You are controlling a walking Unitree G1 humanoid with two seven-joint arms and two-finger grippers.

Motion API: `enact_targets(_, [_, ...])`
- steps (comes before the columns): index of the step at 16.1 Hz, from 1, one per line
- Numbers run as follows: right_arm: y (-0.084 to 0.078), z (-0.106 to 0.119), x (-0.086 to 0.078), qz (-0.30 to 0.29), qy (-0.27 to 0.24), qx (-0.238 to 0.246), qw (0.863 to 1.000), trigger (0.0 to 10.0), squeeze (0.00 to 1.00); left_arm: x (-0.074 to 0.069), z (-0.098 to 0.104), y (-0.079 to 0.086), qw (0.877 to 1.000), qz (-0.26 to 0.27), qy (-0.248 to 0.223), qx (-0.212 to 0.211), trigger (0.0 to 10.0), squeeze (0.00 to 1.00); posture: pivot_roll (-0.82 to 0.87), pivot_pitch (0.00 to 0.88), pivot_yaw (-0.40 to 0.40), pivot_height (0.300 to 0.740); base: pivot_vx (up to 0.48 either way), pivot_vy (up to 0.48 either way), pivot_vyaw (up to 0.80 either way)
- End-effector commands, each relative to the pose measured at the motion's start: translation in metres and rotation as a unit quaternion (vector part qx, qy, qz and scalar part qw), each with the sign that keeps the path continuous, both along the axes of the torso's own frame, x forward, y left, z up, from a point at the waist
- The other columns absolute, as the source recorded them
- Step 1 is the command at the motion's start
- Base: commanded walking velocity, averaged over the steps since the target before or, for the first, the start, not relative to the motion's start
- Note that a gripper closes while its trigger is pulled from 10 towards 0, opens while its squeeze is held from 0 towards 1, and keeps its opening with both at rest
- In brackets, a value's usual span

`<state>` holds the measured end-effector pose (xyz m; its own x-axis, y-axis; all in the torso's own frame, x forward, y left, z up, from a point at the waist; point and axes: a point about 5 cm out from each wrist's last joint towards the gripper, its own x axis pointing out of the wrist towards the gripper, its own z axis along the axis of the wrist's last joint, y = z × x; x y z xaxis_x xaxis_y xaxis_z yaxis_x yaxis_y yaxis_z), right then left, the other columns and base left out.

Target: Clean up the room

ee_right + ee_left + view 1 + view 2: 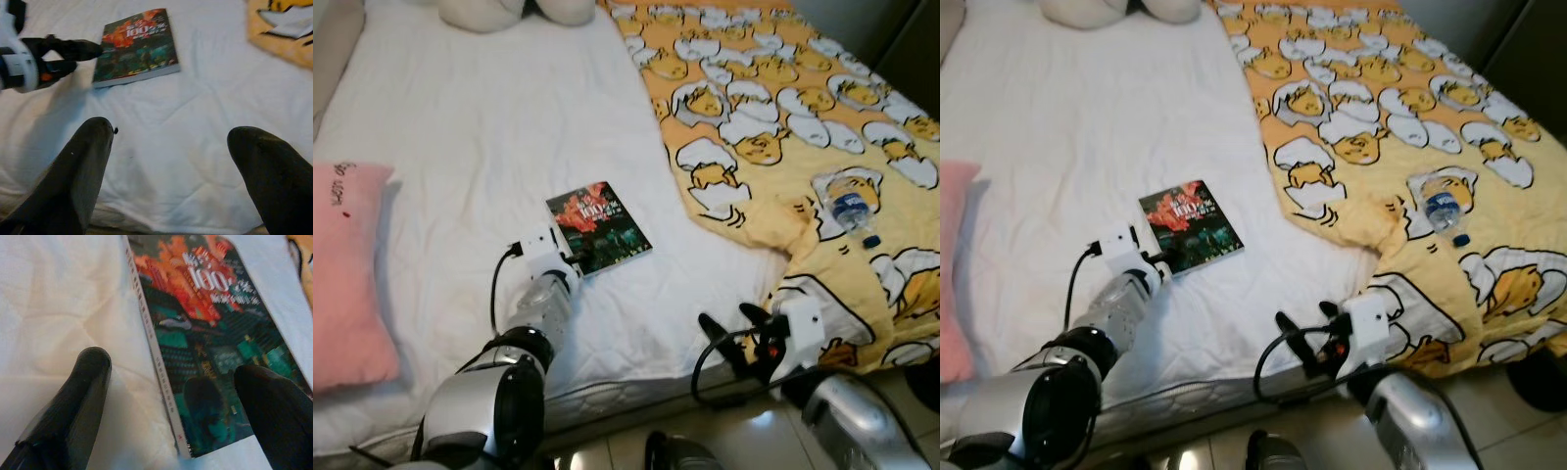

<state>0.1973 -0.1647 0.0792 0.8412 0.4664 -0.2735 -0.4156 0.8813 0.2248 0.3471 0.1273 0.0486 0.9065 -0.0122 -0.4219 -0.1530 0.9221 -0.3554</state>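
Bed [480, 147] is lying untidy: book [598, 227] and bottle [850, 204] are not yet collected. Left hand [171, 406], fingers apart, is straddling the book's corner; right hand [168, 161] is hovering spread at the bed edge.

**Cloth, gloss and plastic on the bed**

A white quilted cotton-like sheet [480, 147] is lying matt and softly creased. The dark paperback book with a glossy printed cover [598, 227] is catching light. At its three o'clock, a yellow cartoon-print fabric blanket [783, 117] is looking soft and matt, bearing a clear plastic water bottle [851, 208]. A pink plush cushion [347, 279] is looking velvety. The silver arms are shining like smooth metal.
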Motion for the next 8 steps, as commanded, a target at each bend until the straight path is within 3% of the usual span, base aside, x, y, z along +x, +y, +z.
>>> enact_targets(1, [0.006, 0.0, -0.006, 0.003, 0.009, 0.006, 1.0, 10.0, 0.0, 0.001, 0.001, -0.009, 1.0, -0.018, 0.007, 0.004, 10.0, 0.0, -0.31, 0.21, -0.052, 0.74, 0.0, 0.0, 0.0])
enact_targets(4, [0.014, -0.002, -0.02, -0.005, 0.021, 0.017, 1.0, 10.0, 0.0, 0.0, 0.0, -0.017, 0.999, -0.043, 0.001, -0.021, 10.0, 0.0, -0.32, 0.246, -0.028, 0.74, 0.0, 0.0, 0.0])
enact_targets(6, [0.019, -0.003, -0.033, -0.014, 0.035, 0.024, 0.999, 10.0, 0.0, -0.007, -0.01, -0.019, 0.998, -0.051, 0.034, -0.017, 10.0, 0.0, -0.32, 0.296, -0.009, 0.74, 0.0, 0.0, 0.0])
enact_targets(8, [0.02, -0.004, -0.039, -0.02, 0.043, 0.025, 0.999, 10.0, 0.0, -0.01, -0.013, -0.024, 0.996, -0.05, 0.045, -0.052, 10.0, 0.0, -0.32, 0.318, 0.001, 0.74, 0.0, 0.0, 0.0])
